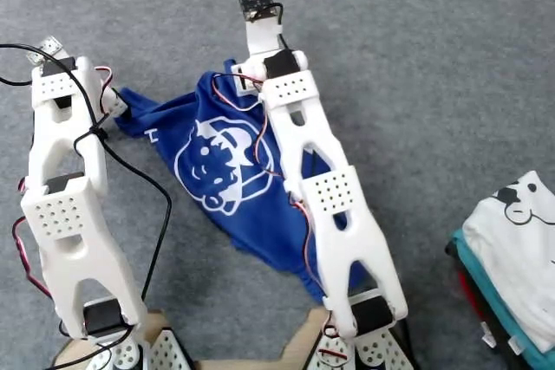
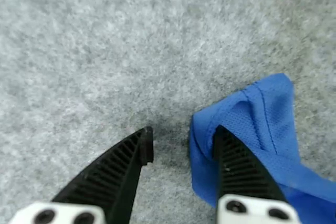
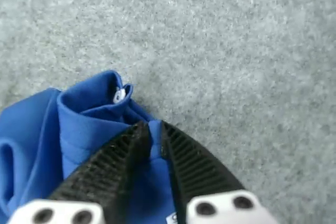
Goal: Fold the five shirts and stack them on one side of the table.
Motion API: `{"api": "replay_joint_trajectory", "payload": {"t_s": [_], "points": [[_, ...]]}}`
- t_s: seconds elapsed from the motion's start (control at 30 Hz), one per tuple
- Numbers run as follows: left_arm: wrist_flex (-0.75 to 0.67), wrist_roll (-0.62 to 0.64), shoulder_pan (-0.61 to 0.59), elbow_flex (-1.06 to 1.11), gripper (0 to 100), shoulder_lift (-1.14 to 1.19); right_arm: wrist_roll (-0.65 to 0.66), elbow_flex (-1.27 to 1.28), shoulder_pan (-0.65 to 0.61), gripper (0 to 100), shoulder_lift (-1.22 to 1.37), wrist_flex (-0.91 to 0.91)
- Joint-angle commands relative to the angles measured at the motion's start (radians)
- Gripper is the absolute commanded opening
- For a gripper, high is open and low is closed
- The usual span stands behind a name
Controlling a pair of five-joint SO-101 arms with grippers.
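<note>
Shirts (image 1: 519, 244) lie folded far right. Left tool (image 2: 184, 140) hangs open beside the blue shirt (image 1: 217, 162); right tool (image 3: 154, 132) pinches it.

- The grey felt-like table cover (image 1: 451, 49) is lit brightly and evenly from above.
- Soft, faint shadows are cast close beside the white plastic arms (image 1: 65, 214).
- Darker shading is held in the folds of the blue knit shirt (image 3: 84, 108).
</note>
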Motion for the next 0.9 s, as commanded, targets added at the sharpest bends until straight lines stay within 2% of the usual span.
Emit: {"api": "replay_joint_trajectory", "payload": {"t_s": [0.0, 0.43, 0.87], "points": [[-0.014, -0.002, -0.02, -0.043, 20, -0.005, 0.005, -0.007, -0.013, 3.7, -0.008, 0.003], [-0.014, -0.002, -0.02, -0.043, 20, -0.005, 0.003, -0.205, 0.022, 0.5, -0.143, 0.075], [-0.014, -0.002, -0.02, -0.043, 20, -0.005, 0.002, -0.246, 0.153, 0.5, -0.401, 0.095]]}}
